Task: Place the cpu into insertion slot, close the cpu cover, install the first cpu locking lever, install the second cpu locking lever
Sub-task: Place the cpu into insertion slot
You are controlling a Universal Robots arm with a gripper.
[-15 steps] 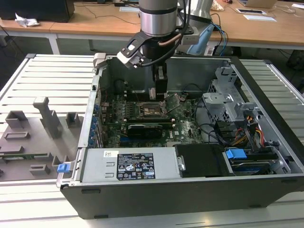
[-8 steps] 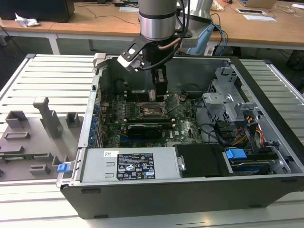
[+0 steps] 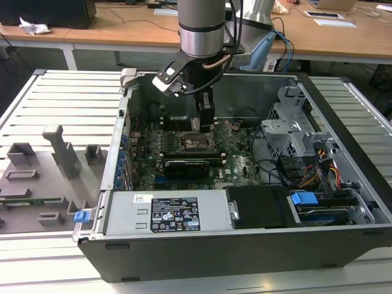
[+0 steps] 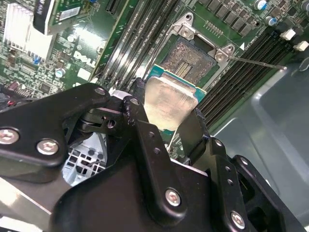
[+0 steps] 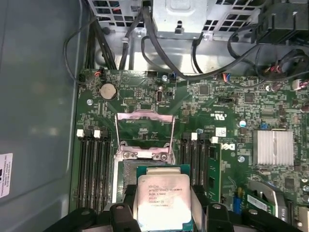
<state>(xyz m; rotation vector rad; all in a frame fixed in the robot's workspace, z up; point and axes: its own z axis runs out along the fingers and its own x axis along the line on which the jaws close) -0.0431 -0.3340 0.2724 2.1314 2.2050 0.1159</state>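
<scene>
At the exterior view's left, a grey fixture plate [image 3: 43, 177] with moulded blocks lies on the ribbed metal worktop [image 3: 67, 98]. Just beside it stands the open computer case [image 3: 245, 245], with the green motherboard [image 3: 239, 165] lying flat inside. Over the middle of the board the arm [image 3: 202, 24] points straight down, and its hand [image 3: 206, 119] hangs just above the insertion slot [image 3: 195, 142].

The hand is closed on the cpu [image 4: 169, 104]. In both wrist views its two black fingers [image 4: 145, 130] press on opposite edges of the chip, whose metal top faces the cameras. The cpu is near the slot but not seated in it. In the second wrist view the slot's dark contact field lies bare beyond the chip. In the first wrist view the cpu cover [image 5: 145, 116] stands raised and open, clear of the socket.

At the exterior view's right, a metal drive cage [image 3: 294, 122] and a bundle of cables [image 3: 318, 171] sit inside the case.
</scene>
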